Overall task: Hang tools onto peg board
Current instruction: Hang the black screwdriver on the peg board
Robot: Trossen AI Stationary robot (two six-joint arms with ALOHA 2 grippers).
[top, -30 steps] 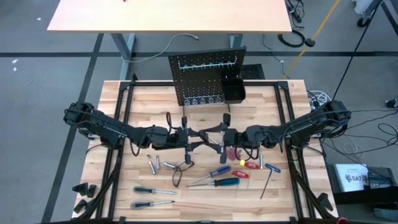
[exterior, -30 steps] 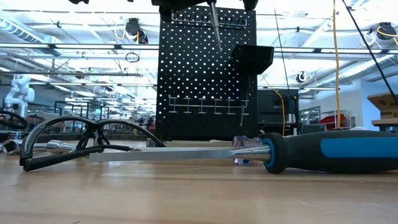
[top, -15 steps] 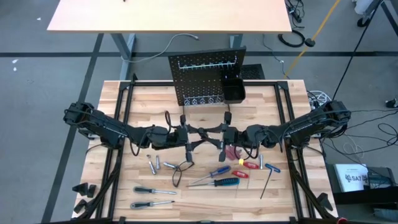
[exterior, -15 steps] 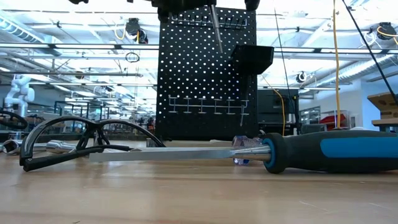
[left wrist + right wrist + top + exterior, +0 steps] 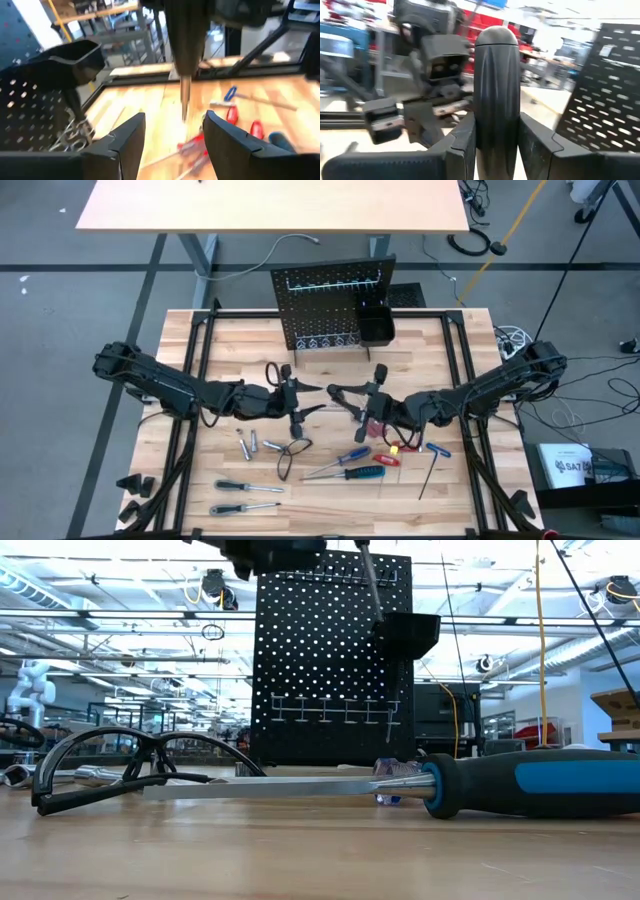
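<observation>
A black-handled screwdriver (image 5: 496, 90) stands upright above the table's middle with my right gripper (image 5: 347, 402) shut on it. Its metal shaft (image 5: 185, 100) points down, and its lower part (image 5: 371, 580) shows in front of the peg board (image 5: 330, 660). My left gripper (image 5: 310, 400) is open just left of it, and its fingers (image 5: 125, 142) stand apart with nothing between them. The peg board (image 5: 335, 305) stands upright at the table's far side. More tools (image 5: 350, 470) lie flat on the table nearer the front. My right gripper pinches the screwdriver's black handle (image 5: 496, 125) between its two fingers, which lie across it. The fingers come in level from the table's right. The rounded butt end (image 5: 496, 35) stands above the fingers. The shaft hangs straight down, clear of the table.
A small black bin (image 5: 376, 325) hangs on the peg board's right side. Black safety glasses (image 5: 120, 765) and a blue-handled screwdriver (image 5: 540, 783) lie near the front edge. Red-handled screwdrivers (image 5: 392, 445) and a hex key (image 5: 430, 470) lie under my right arm.
My left gripper has opened, let go of the screwdriver and drawn back a little toward the table's left edge. My right gripper has taken hold and carried the upright screwdriver a little toward the table's right edge.
</observation>
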